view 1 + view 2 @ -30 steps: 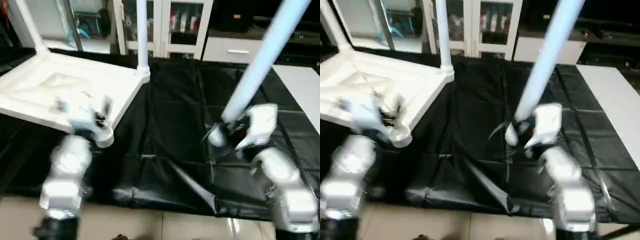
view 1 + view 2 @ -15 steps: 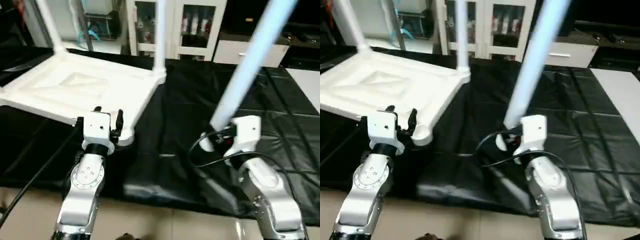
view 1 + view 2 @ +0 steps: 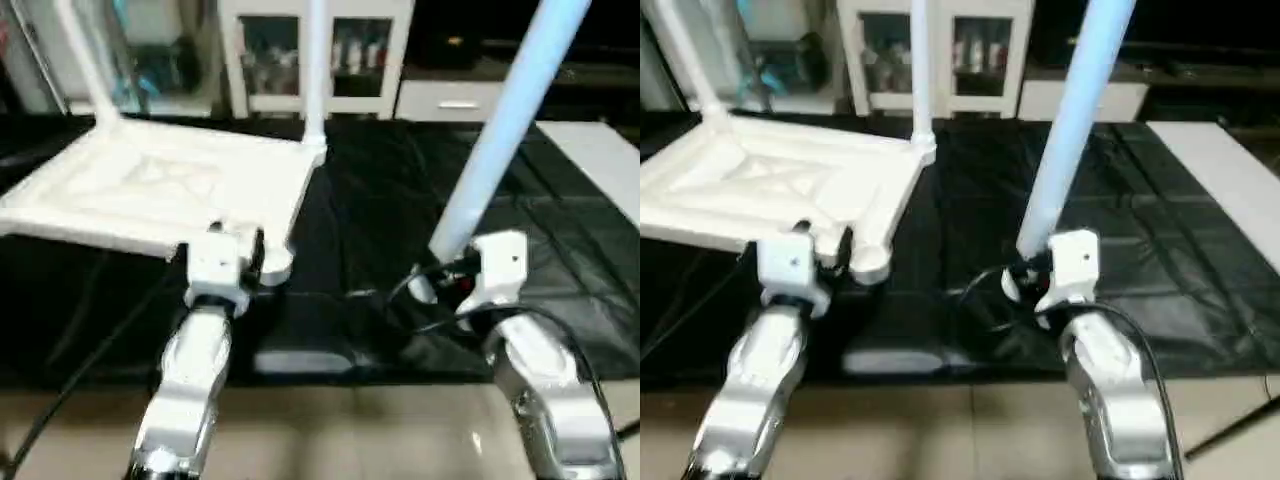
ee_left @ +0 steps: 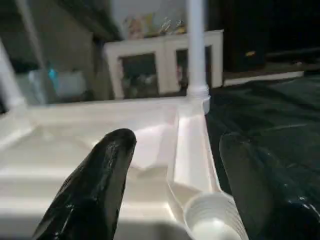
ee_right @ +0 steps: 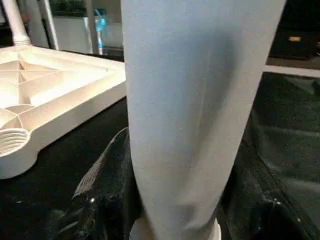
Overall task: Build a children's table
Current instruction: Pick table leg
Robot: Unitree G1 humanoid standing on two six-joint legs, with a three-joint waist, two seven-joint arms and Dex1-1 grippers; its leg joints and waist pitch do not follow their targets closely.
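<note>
Since a second ago my left end effector has closed in on the empty near corner socket of the top, fingers spread, gripping nothing. My right end effector clamps a leg, centre right of frame. Risk: the long leg could lever in my grip and meet the socket off-axis, jamming its threads. Only the wrist views show those threads; the eye views show both fitted legs.
</note>
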